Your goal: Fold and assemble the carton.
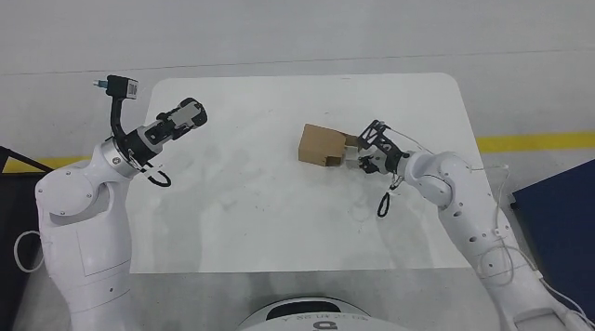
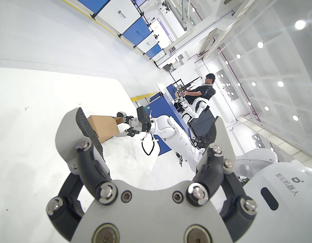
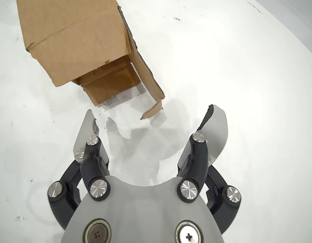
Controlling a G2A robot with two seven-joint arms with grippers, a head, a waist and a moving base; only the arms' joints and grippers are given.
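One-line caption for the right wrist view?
Open right gripper hovers just short of the carton's open end, its flaps not yet closed, on the white table.

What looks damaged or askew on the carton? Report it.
The carton lies on its side on the table, open end unclosed. One side flap splays outward, and its end corner is creased and bent over. The inner flap has a ragged edge.
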